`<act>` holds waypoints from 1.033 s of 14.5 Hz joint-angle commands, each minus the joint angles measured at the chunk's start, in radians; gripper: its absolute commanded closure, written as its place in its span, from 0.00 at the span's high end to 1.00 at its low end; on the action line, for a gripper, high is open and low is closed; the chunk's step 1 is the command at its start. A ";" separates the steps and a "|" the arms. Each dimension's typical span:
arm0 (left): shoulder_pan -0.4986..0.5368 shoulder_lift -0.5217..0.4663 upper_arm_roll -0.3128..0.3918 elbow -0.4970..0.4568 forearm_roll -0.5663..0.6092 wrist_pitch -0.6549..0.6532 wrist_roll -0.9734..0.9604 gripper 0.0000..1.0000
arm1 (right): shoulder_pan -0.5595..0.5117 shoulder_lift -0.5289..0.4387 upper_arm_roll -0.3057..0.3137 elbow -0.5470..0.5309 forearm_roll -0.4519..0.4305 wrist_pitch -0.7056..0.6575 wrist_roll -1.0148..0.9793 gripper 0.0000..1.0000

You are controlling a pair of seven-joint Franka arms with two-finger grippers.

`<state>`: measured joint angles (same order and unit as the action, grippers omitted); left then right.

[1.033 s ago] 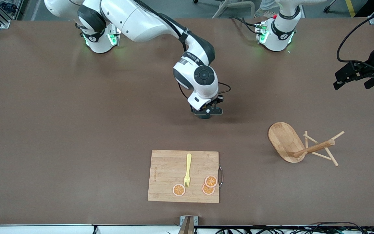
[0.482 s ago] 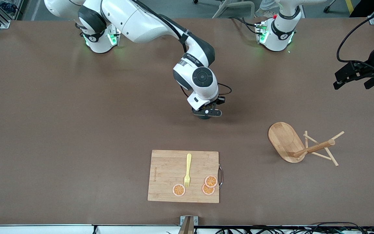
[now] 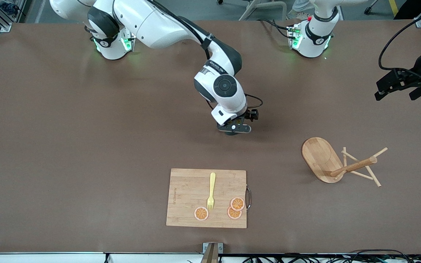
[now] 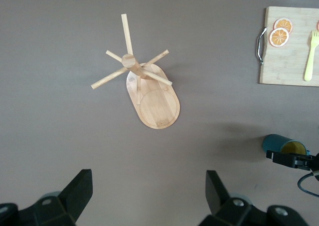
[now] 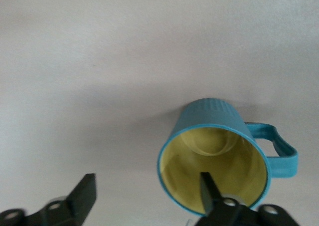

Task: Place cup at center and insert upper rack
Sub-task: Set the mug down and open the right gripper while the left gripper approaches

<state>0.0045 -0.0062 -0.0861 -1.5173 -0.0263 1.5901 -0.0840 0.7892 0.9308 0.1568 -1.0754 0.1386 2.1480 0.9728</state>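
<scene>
Teal cup (image 5: 215, 156) now stands free on the table (image 3: 68, 138) near its middle, mouth up, under the right gripper (image 3: 234, 128). That gripper's fingers (image 5: 82, 196) have just spread apart: a second ago they were closed at the cup, now one finger hangs inside the rim and the other outside, neither pressing. I'd call the cup step done; the arm only needs to lift clear. Rack (image 3: 338, 162) stands upright toward the left arm's end, well apart from the cup, untouched. Left gripper (image 4: 148, 198) waits high over it, jaws wide, empty. Board (image 3: 188, 197) with fork (image 3: 211, 191) is nearer the camera than the cup.
</scene>
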 commanded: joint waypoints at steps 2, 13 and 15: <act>-0.004 -0.011 -0.013 0.005 -0.020 -0.009 -0.025 1.00 | -0.071 -0.096 0.004 -0.001 0.021 -0.089 0.004 1.00; -0.024 0.026 -0.406 0.008 0.008 0.034 -0.718 1.00 | -0.585 -0.354 -0.008 -0.009 -0.086 -0.522 -0.343 1.00; -0.073 0.069 -0.495 0.005 0.081 0.079 -0.877 1.00 | -0.669 -0.397 -0.008 -0.011 -0.091 -0.531 -0.425 1.00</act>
<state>-0.0297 0.0166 -0.5149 -1.5207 -0.0091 1.6314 -0.8307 0.1883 0.6096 0.1266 -1.0334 0.0697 1.6285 0.6054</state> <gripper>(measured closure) 0.000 0.000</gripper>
